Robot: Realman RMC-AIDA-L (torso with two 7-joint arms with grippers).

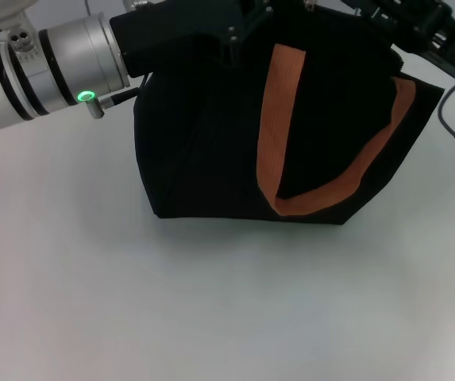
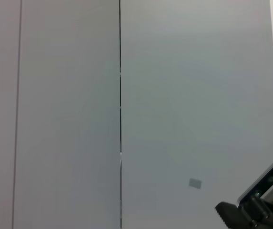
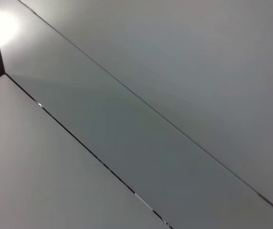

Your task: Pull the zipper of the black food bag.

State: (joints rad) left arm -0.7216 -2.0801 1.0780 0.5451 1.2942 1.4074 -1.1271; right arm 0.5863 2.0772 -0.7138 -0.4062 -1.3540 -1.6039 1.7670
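Fingers hidden; both grippers sit atop black food bag (image 1: 211, 151)

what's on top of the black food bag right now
Both arms reach over the black food bag: the left gripper sits at its top edge, the right arm toward its far corner. They cover the top, so no zipper shows.

- I see the black food bag (image 1: 203, 151) as matt black fabric.
- Its strap handle (image 1: 279, 103) looks like orange-brown woven webbing.
- My left arm (image 1: 44, 59) shows smooth brushed silver metal.
- The table (image 1: 211, 302) is smooth, matt white.
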